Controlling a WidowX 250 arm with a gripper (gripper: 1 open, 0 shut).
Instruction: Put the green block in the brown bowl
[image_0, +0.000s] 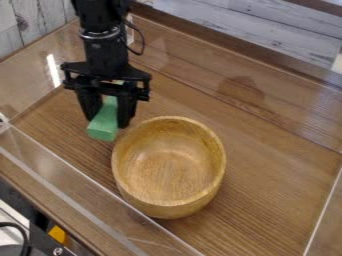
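Note:
The green block (104, 122) is held roughly level, front to back, between the black fingers of my gripper (107, 110), which is shut on it; its near end sticks out in front of the fingers, and a bit of its far end shows behind them. It is lifted off the tabletop, just off the back-left rim of the brown bowl (168, 165). The bowl is a round light-brown wooden one, empty, standing in the middle of the table. The arm rises straight up from the gripper and out of the top of the view.
A brown wood-grain tabletop (254, 100) holds everything, with clear plastic walls along its front and right sides (80, 190). A pale plank wall runs along the back (267, 30). Black and yellow hardware sits at the lower-left corner (27, 235).

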